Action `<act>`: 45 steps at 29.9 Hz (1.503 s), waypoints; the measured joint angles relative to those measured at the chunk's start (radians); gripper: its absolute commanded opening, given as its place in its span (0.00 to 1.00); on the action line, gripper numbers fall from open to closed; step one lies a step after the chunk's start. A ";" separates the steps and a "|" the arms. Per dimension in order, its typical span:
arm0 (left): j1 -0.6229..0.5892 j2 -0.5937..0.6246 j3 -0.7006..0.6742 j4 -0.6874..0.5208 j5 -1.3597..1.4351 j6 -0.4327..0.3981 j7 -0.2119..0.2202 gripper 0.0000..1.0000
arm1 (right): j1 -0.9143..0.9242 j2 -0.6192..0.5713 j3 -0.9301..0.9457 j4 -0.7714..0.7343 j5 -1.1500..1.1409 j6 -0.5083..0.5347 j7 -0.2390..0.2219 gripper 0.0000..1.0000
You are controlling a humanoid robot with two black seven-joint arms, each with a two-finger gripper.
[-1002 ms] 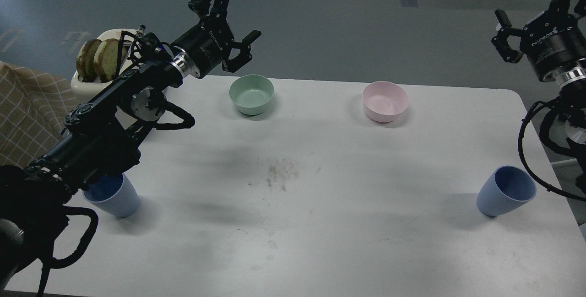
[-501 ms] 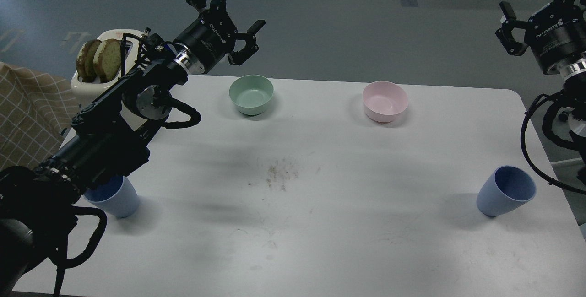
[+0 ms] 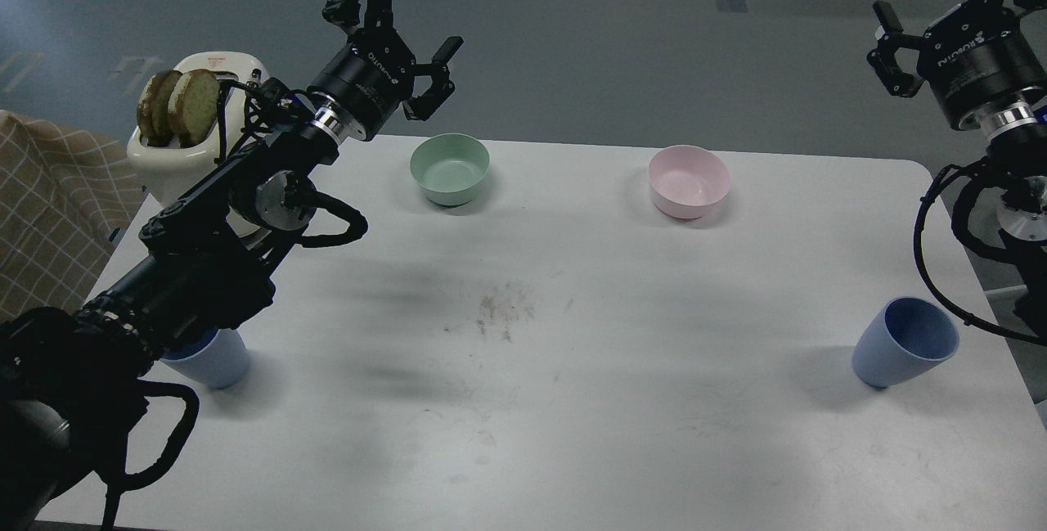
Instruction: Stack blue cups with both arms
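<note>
Nearest the robot, two blue cups stand upright at opposite edges of the white table [image 3: 572, 400]: the left cup [image 3: 214, 359] is half hidden under the left arm's thick forearm, and the right cup [image 3: 904, 353] sits in the open close to the right edge. Nothing is stacked yet, and neither cup is held. To do this reach well, I would say each arm should come back and down over its own cup, grip the wall just below the rim, and keep clear of the bowls farther on. The mint green bowl [image 3: 449, 168] and the pink bowl [image 3: 688, 180] sit near the far edge, with a toaster [image 3: 184, 156] holding bread at the far left corner. The left gripper [image 3: 401, 32] hovers high beyond the green bowl with its fingers spread, well away from its cup. The right gripper [image 3: 941, 15] is raised at the far right, also well apart from its cup; it's cropped by the frame, so I cannot tell how its fingers stand.
</note>
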 measured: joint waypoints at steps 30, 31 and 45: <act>0.006 0.004 0.012 -0.013 0.030 -0.008 -0.017 0.98 | 0.005 0.027 -0.001 -0.013 -0.003 0.000 0.000 1.00; 0.006 0.004 0.013 -0.013 0.035 -0.009 -0.017 0.98 | 0.005 0.026 -0.001 -0.013 -0.003 0.000 0.000 1.00; 0.011 0.330 0.034 -0.341 0.376 -0.061 -0.006 0.98 | 0.007 0.020 0.000 -0.012 -0.003 0.000 0.000 1.00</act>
